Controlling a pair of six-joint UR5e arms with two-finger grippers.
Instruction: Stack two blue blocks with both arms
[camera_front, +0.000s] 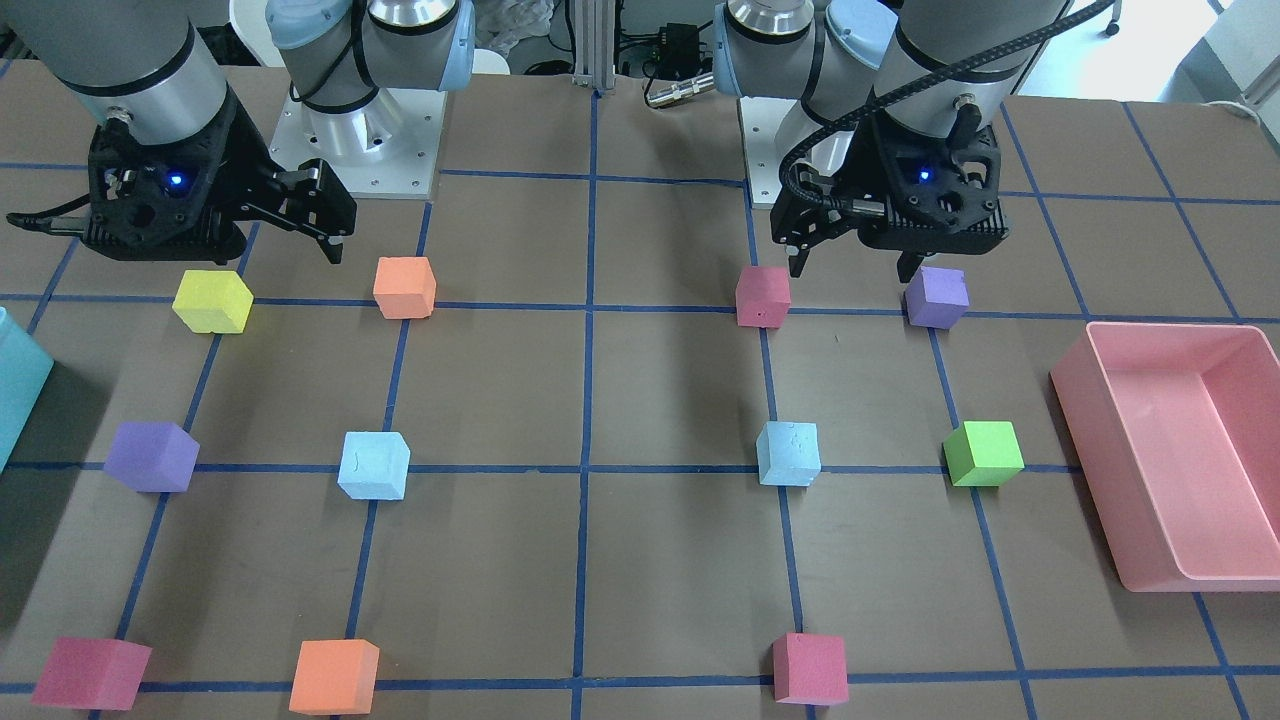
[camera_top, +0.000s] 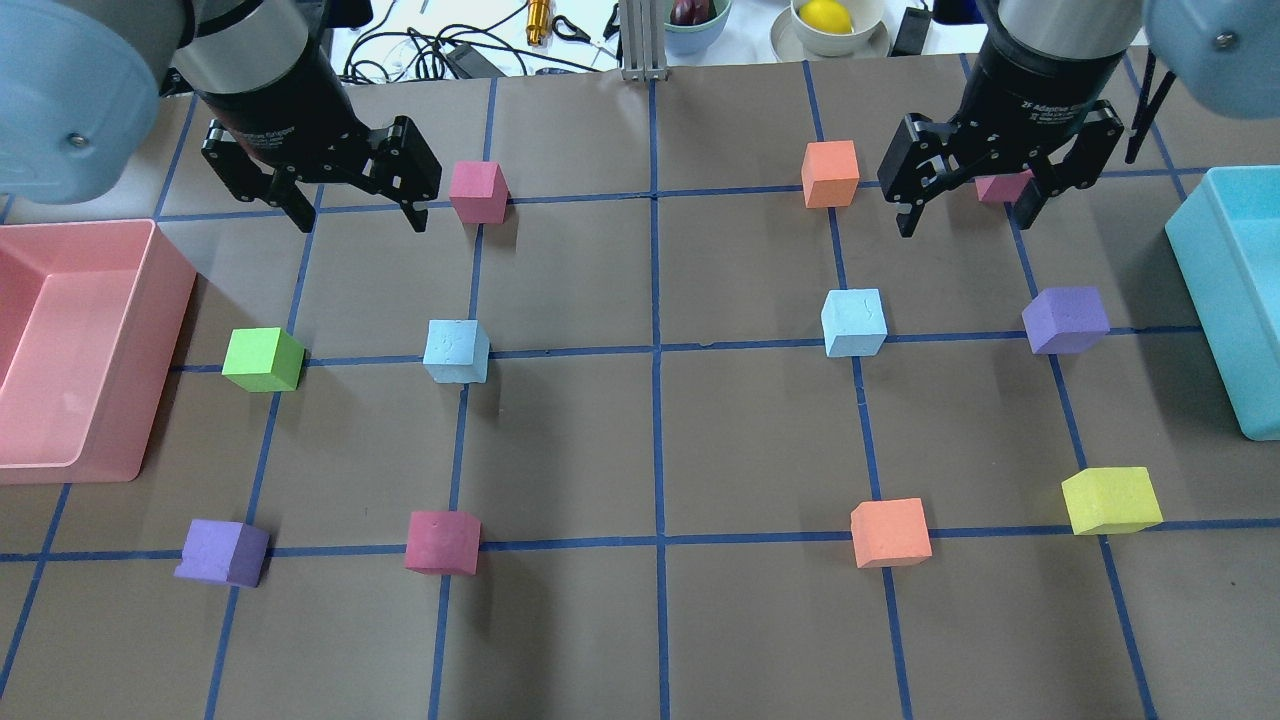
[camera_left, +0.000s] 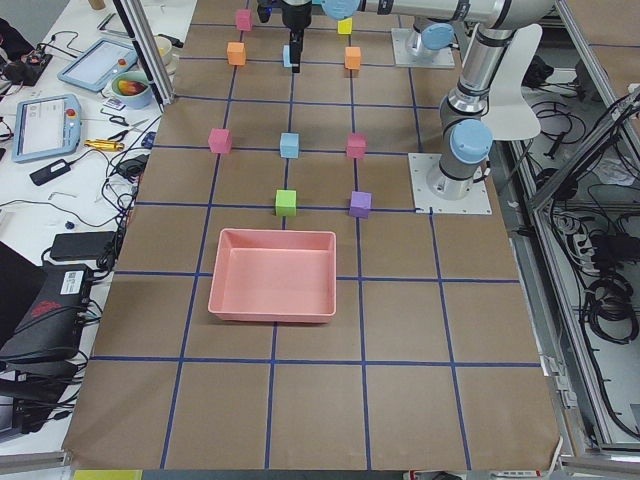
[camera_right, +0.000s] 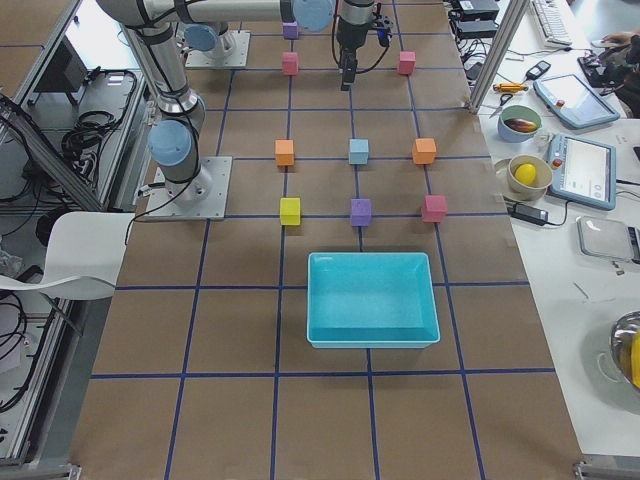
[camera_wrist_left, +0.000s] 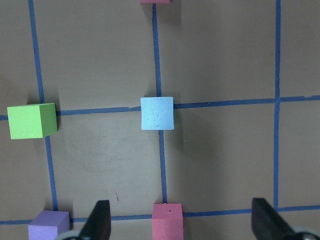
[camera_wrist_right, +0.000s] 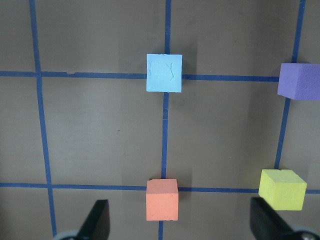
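Two pale blue blocks rest apart on the brown table, each on a blue tape line. One blue block (camera_top: 457, 351) (camera_front: 788, 453) is on the left arm's side, and the left wrist view shows it (camera_wrist_left: 157, 113) ahead of the fingers. The other blue block (camera_top: 854, 322) (camera_front: 374, 465) is on the right arm's side and shows in the right wrist view (camera_wrist_right: 164, 72). My left gripper (camera_top: 357, 215) (camera_wrist_left: 182, 222) is open, empty and raised, apart from its block. My right gripper (camera_top: 968, 220) (camera_wrist_right: 181, 222) is also open, empty and raised.
A pink bin (camera_top: 165, 300) stands at the left edge and a teal bin (camera_top: 1200, 290) at the right edge. Other cubes lie on the grid: green (camera_top: 263, 359), purple (camera_top: 1065, 320) (camera_top: 222, 551), pink (camera_top: 477, 192) (camera_top: 442, 542), orange (camera_top: 830, 174) (camera_top: 890, 532), yellow (camera_top: 1110, 500).
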